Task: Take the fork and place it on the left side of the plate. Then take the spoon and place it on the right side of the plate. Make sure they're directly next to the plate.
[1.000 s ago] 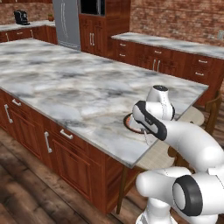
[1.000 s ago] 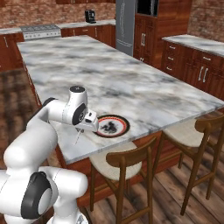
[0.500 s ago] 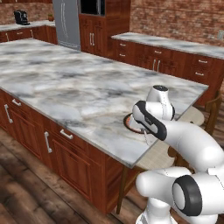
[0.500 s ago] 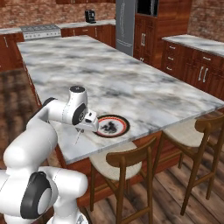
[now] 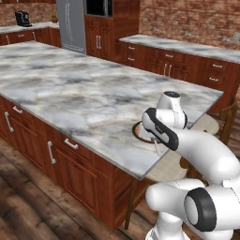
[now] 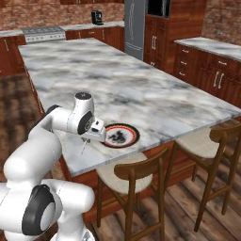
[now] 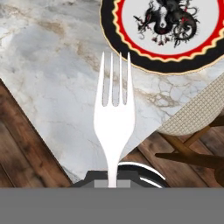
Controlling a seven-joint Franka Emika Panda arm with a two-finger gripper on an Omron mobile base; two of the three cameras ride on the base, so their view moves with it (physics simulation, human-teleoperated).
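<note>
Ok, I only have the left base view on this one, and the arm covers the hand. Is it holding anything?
Observer: Yes. In the hand view the gripper is shut on the fork, with the tines pointing away from the hand.
Operator: Where is the fork relative to the plate?
Observer: In the right base view it hangs handle-up over the counter, beside the plate on the arm's side and apart from its rim.

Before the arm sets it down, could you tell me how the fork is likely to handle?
The fork, held by its handle in the gripper, looks thin and probably light. It sticks straight out without drooping, so likely stiff. Its smooth, narrow handle might slip or twist in the grip.
</note>
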